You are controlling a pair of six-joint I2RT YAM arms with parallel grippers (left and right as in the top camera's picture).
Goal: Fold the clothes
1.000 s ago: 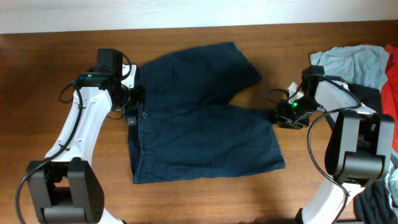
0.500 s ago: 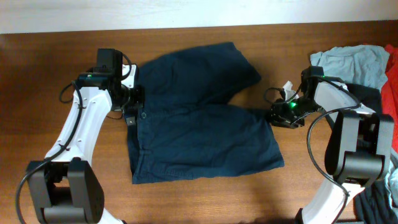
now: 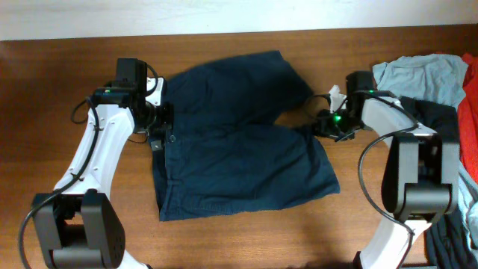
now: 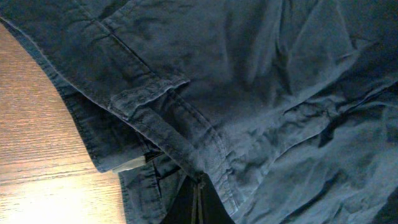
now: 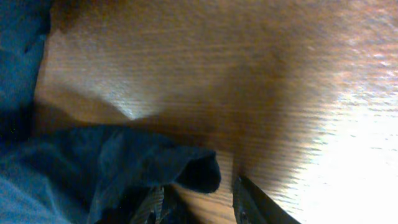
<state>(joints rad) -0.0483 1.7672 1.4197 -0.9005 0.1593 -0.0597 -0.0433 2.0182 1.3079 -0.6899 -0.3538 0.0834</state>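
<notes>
The clothes, dark navy shorts [image 3: 239, 157], lie spread on the wooden table [image 3: 60, 187], waistband to the left and both legs to the right. My left gripper [image 3: 159, 139] sits at the waistband's middle. In the left wrist view its fingers [image 4: 198, 186] are pressed together with the waistband [image 4: 155, 121] bunched at their tips. My right gripper [image 3: 323, 127] is at the near leg's inner corner. The right wrist view shows its jaws [image 5: 199, 186] apart, the leg's hem corner [image 5: 186, 165] lying by the left finger and bare wood in the gap.
A pale light-blue shirt [image 3: 422, 75] is heaped at the right back, with a black garment [image 3: 442, 119] and red cloth [image 3: 470, 127] beside it. The right arm's base stands in front of that pile.
My right gripper has moved left and back up to the near leg's corner, and that corner has shifted slightly left. The left arm has not moved.
</notes>
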